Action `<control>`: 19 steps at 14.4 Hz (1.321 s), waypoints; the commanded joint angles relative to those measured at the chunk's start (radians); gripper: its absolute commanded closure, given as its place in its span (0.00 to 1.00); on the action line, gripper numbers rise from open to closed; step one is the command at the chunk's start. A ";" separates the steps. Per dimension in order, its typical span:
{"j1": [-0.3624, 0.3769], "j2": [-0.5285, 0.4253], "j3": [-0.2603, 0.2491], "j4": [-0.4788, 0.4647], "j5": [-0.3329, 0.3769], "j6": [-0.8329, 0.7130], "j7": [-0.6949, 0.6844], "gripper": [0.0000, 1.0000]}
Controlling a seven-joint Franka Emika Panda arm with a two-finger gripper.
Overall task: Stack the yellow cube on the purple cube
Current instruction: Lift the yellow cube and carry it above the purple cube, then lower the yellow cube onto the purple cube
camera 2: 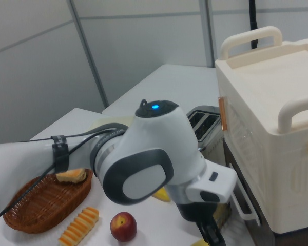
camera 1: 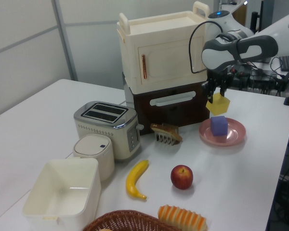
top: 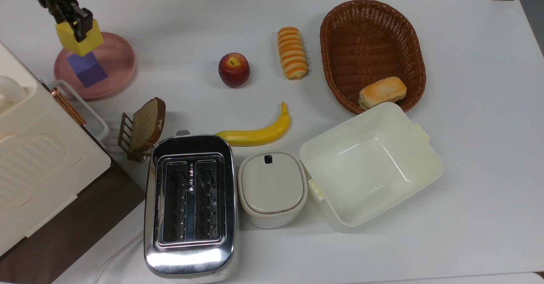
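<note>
At the upper left of the top view, the gripper (top: 73, 15) is clamped on the yellow cube (top: 78, 38), carried in the air above the purple cube (top: 87, 68) on the pink plate (top: 119, 61). Pickup and carry look done; lowering, aligning and release remain. The arm's wrist is cut off at the frame edge, and the gap between the cubes is hard to judge.

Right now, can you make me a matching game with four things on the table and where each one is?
Things:
1. yellow cube
2. purple cube
3. bun
4. bread slice

Places:
A. in the basket
B. on the pink plate
C. in the rack beside the toaster
D. held in the jaws

Pairs: 1-D, 2-B, 3-A, 4-C
</note>
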 commanded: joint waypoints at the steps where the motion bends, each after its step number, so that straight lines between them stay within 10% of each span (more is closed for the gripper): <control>1: 0.008 0.023 -0.029 -0.007 0.023 0.004 -0.024 0.70; 18: -0.003 0.105 -0.041 -0.005 0.023 0.096 -0.013 0.70; 19: -0.003 0.105 -0.041 -0.005 0.023 0.096 -0.013 0.56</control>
